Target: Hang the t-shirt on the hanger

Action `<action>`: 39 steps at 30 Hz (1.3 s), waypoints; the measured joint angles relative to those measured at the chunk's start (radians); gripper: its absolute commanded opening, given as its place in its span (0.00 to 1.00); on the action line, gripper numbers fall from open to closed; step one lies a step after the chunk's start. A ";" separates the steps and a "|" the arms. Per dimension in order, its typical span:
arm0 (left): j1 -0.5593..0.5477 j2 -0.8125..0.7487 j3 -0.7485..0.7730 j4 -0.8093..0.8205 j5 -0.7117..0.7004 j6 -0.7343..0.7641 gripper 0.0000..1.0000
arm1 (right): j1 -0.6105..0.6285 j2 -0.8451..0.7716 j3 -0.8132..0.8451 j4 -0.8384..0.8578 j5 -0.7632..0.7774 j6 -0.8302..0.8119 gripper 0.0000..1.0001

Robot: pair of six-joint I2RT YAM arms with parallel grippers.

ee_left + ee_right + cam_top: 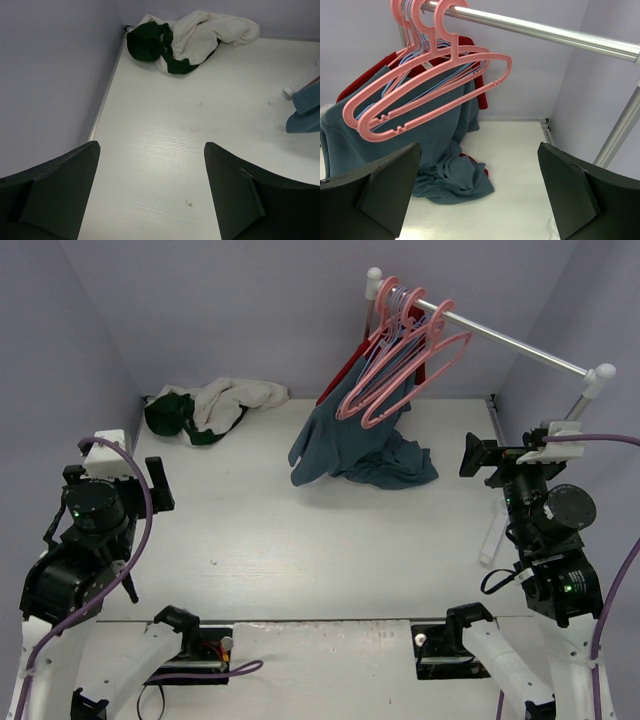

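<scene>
- Cream-white t-shirt with dark green sleeves and neck trim is lying crumpled in a heap at the far left corner of the white table, close against the pale left wall; its chest print is not showing.
- Handling, as judged: the t-shirt is looking soft, light and limp. It will be sagging and folding from any single hold, so it needs spreading out. The best hold appears to be the dark green neck trim or a shoulder seam, though the folds are hiding where the collar opens.
- Thin pink plastic hanger with a curved hook is hanging among several identical ones on the metal rail at the far right, well apart from the t-shirt. It is looking rigid and smooth, and is likely to swing when touched; the lower bar or a shoulder is the sensible hold.
- A blue-grey garment is draping behind the hangers down onto the table, with a red garment behind it.
- Left gripper is hovering over bare table at the near left, aiming towards the t-shirt; its jaws are standing wide apart, holding nothing.
- Right gripper is raised at the right edge, facing the hangers; its jaws are spread fully, holding nothing.
- Neither task item is being touched.
</scene>
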 measured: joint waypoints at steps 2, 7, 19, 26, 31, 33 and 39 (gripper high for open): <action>0.000 0.021 -0.006 0.000 -0.001 -0.018 0.81 | 0.000 0.000 -0.008 0.001 0.000 0.004 1.00; 0.000 0.153 -0.010 0.003 -0.016 -0.086 0.81 | 0.000 -0.002 -0.044 0.002 -0.015 0.026 1.00; 0.217 0.745 0.022 0.210 -0.035 -0.360 0.81 | 0.000 -0.012 -0.151 -0.002 -0.047 0.080 1.00; 0.240 1.190 0.370 0.316 -0.078 -0.424 0.81 | 0.000 -0.008 -0.172 -0.002 -0.071 0.113 1.00; 0.241 1.463 0.626 0.343 -0.106 -0.453 0.81 | 0.000 -0.001 -0.183 -0.001 -0.089 0.142 1.00; 0.243 1.542 0.693 0.344 -0.122 -0.467 0.81 | 0.000 0.001 -0.188 -0.001 -0.092 0.155 1.00; 0.260 1.705 0.816 0.336 -0.149 -0.486 0.81 | 0.000 0.003 -0.204 -0.004 -0.119 0.200 1.00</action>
